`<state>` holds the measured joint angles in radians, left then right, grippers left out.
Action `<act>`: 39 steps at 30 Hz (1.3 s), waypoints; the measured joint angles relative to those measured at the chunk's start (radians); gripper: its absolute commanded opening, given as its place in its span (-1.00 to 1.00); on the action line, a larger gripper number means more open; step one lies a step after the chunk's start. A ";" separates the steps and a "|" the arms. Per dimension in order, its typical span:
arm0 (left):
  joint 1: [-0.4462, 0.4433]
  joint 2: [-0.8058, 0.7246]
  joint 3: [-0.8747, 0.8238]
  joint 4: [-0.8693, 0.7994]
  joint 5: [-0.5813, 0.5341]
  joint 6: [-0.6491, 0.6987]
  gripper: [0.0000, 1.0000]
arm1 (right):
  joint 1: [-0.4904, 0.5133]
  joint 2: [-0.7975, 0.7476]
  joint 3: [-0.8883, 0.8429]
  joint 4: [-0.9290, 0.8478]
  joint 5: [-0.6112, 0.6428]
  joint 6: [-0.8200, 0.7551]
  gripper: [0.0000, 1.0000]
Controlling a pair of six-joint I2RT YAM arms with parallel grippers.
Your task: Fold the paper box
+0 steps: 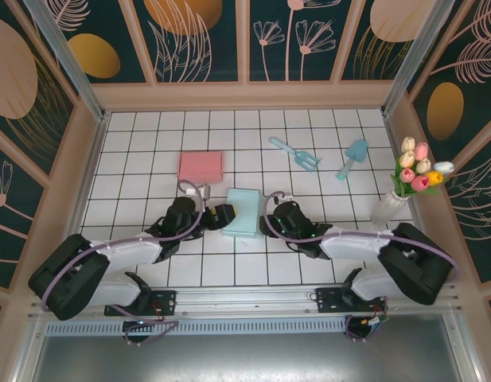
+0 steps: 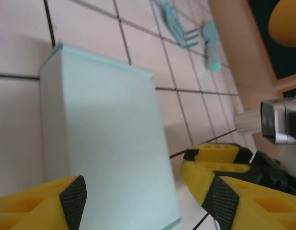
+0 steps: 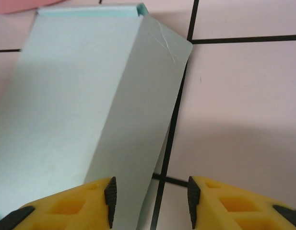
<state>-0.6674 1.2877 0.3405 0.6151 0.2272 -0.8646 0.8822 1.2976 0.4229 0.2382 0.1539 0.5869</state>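
The pale teal paper box lies folded up as a closed block on the white tiled table, between my two grippers. My left gripper is at the box's left side. In the left wrist view its jaws stand open astride the near end of the box, with a gap at the right pad. My right gripper is at the box's right side. In the right wrist view it is open, with the lower edge of the box's creased side wall between its pads.
A pink box lies flat just behind the teal one. A teal toy rake and shovel lie at the back right. A vase of tulips stands at the right wall. Bare tiles lie at the back left.
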 measured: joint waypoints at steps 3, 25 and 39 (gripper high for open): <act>0.051 0.007 0.029 -0.011 0.001 0.014 0.45 | -0.008 -0.117 -0.028 -0.047 -0.001 0.013 -0.35; 0.092 0.418 0.306 -0.035 0.032 0.089 0.40 | -0.303 0.224 0.190 -0.066 -0.333 -0.089 -1.00; 0.097 0.533 0.411 -0.102 0.001 0.146 0.32 | -0.385 0.468 0.361 -0.070 -0.519 -0.193 -1.00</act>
<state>-0.5709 1.8202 0.7517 0.5129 0.2283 -0.7181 0.4976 1.7657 0.7841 0.1680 -0.3649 0.3935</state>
